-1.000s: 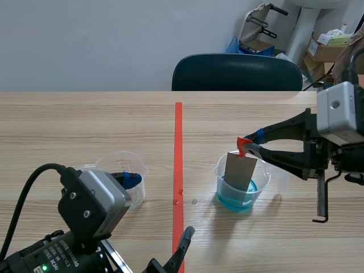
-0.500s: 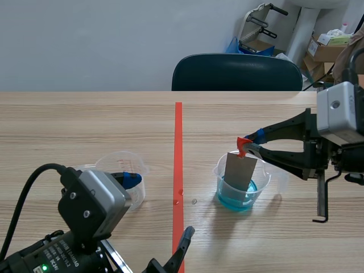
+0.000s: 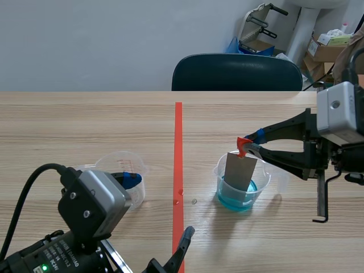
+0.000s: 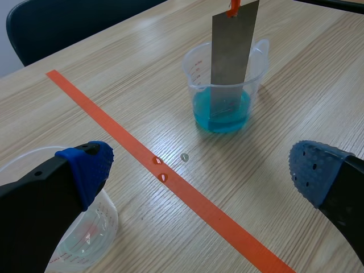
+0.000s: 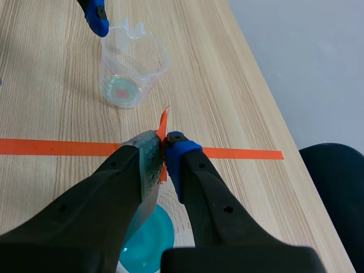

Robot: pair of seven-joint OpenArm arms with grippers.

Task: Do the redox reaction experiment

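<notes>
Lower left of the scene view: left gripper (image 4: 200,166), spread wide, nothing between the pads (image 4: 91,162), set low at the near edge of the table (image 3: 85,119).

Just beside it, left of centre: clear measuring cup (image 3: 124,183), upright, near empty as far as can be told. In the left wrist view, partly under one finger of that gripper.

Centre: orange-red tape line (image 3: 178,142) running away up the frame, with small droplets (image 4: 160,169) on it and just beside it.

Right of centre: second measuring cup (image 3: 242,187), upright, holding a shallow pool of blue solution (image 4: 220,116). Standing in it, a grey metal strip (image 3: 239,172), near upright, lower end dipped in the blue. At the strip's top, an orange-red tab (image 3: 243,144).

Right edge: right gripper (image 3: 251,147), reaching in level from the right and closed tight on that tab. Confirmed in the right wrist view: tab pinched between the pads, blue solution directly beneath.

Step in hand, as judged: immersion of the metal in the solution, with the strip held in place for the reaction. No deposit or colour change distinguishable on the strip.

Next move, as judged: hold steady, then lift straight up by the tab, clear of the rim. Risk noted: light cup, easily tipped by any sideways pull; drips likely on withdrawal.
</notes>
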